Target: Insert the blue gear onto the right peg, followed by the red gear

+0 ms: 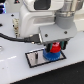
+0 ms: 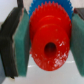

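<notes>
A: What is the gripper (image 1: 55,46) doing?

B: It hangs low over the grey plate (image 1: 34,58), pinching the red gear (image 1: 55,47) between its two pads — one pad (image 2: 22,47) presses each side of the gear's rim in the wrist view.

A: And the blue gear (image 1: 51,54)?

B: It lies flat on the plate, directly under the red gear (image 2: 48,47). From the wrist camera only an arc of blue teeth (image 2: 38,7) shows past the red rim.

A: Are the two gears touching?

B: I cannot tell; they are very close, one above the other.

A: The right peg?

B: Hidden under the gears and the hand. The red gear's centre hole looks dark, nothing more.

A: Where on the surface is all this?

B: The plate lies toward the white table's (image 1: 15,75) near edge, with the gears at the plate's end on the exterior view's right.
</notes>
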